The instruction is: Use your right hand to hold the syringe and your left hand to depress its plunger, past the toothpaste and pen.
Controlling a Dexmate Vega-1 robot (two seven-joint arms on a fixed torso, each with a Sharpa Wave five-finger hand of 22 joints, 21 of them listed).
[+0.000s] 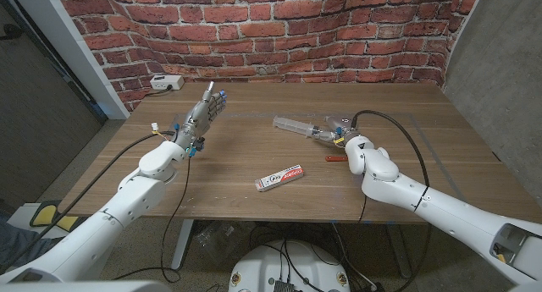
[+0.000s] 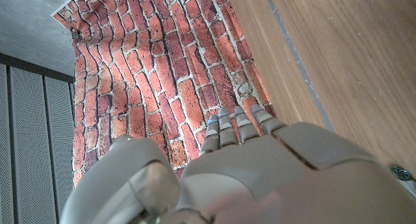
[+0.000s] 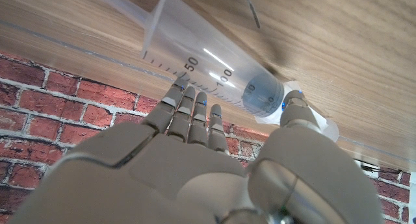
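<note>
The robot is working at the first step: getting the right hand (image 1: 345, 138) onto the syringe (image 1: 298, 127). In the right wrist view the fingers (image 3: 194, 108) are reaching to the barrel and the thumb is coming up on its other side near the plunger seal, but a firm grip is not yet showing; the hand is looking spread around the barrel rather than clamped on it. The left hand (image 1: 206, 112) is standing raised over the tabletop toward its left edge, fingers extended and apart, holding nothing.

The next move is probably calling for the right fingers to close on the barrel and lift it, then for the left hand to travel across to the plunger end.

The syringe is lying on its side toward the middle of the tabletop, nearer the far edge, a clear plastic barrel with printed graduations and a dark seal inside. The toothpaste (image 1: 280, 178) is lying nearer the front edge; a small red pen (image 1: 334, 158) is lying just beside the right wrist.
</note>
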